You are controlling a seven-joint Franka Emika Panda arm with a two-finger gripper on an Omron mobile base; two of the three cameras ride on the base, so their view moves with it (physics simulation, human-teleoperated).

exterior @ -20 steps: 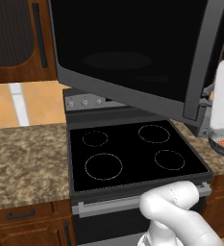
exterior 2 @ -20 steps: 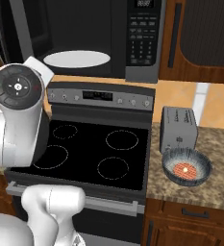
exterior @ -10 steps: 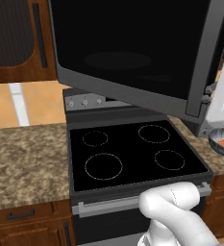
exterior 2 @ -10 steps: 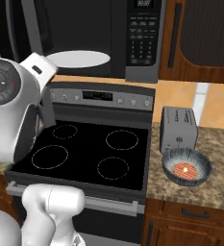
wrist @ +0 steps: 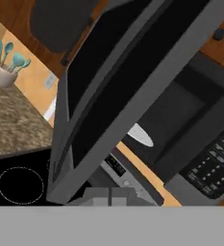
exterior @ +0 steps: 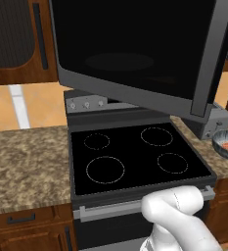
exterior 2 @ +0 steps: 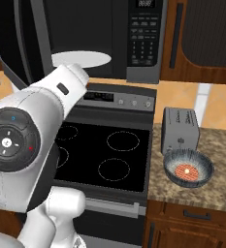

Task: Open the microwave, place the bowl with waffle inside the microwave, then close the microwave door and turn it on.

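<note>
Above the stove (exterior: 135,157), the microwave (exterior 2: 138,43) hangs with its door (exterior: 135,49) swung wide open, so the first step of the task looks finished. The door is the largest thing near the hand: in the hand view it crosses the picture as a big slanted panel, close in front of the camera and to its left, and behind it the dark inside of the oven opens with the white round plate (wrist: 140,135) on its floor. The keypad (wrist: 214,168) lies to the right of the hand in that view.

The gripper is fully closed and I see nothing between its tips (the tips themselves are hard to make out at the bottom of the hand view), so it holds nothing now.

The toaster (exterior 2: 180,130) stands on the counter to the right of the stove, and just in front of it sits the bowl (exterior 2: 188,167) with the waffle (exterior 2: 186,170) lying flat in its middle. Both are well apart from the hand, lower and to the right.

I judge the step in hand is to go for the bowl. To do it well, the arm should first draw away from the open door without touching it, then the fingers must open before they come down. A grip on the near rim of the bowl, away from the toaster, seems safest, and the bowl should stay level so the waffle does not slide.
</note>
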